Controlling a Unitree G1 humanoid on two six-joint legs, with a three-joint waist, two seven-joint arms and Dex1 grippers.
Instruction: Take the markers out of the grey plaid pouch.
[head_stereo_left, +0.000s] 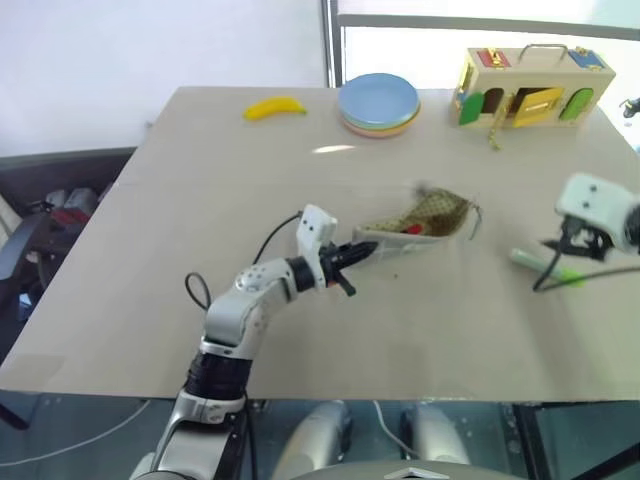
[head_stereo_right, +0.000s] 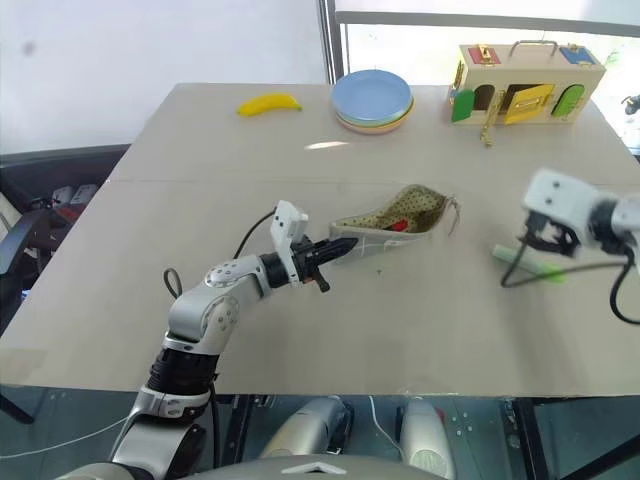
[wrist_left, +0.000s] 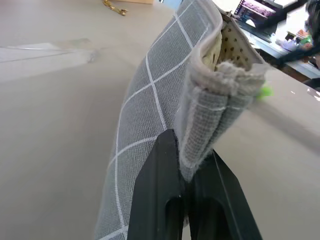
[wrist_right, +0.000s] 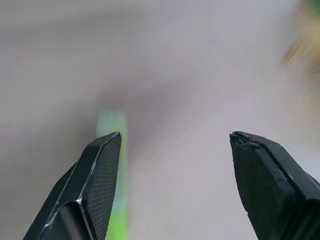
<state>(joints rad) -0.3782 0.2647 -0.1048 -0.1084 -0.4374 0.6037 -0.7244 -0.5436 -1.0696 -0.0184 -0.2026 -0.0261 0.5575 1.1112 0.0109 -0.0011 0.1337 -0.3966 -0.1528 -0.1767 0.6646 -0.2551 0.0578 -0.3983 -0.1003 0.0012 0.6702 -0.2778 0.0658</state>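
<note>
The grey plaid pouch (head_stereo_left: 425, 215) lies mid-table with its mouth gaping and the speckled lining showing. A red-tipped marker (head_stereo_left: 411, 229) sits inside the opening. My left gripper (head_stereo_left: 363, 251) is shut on the pouch's near end; in the left wrist view the folded fabric (wrist_left: 210, 125) is pinched between the black fingers (wrist_left: 160, 175). To the right, a pale green marker (head_stereo_left: 545, 266) lies on the table. My right gripper (wrist_right: 175, 137) hovers just above it, open, with nothing between its fingers. The green marker (wrist_right: 111, 125) shows beside one finger.
At the table's far side lie a yellow banana (head_stereo_left: 275, 107), a stack of plates (head_stereo_left: 378, 103) and a wooden latch box (head_stereo_left: 530, 85). A dark chair (head_stereo_left: 50, 215) stands off the table's left edge.
</note>
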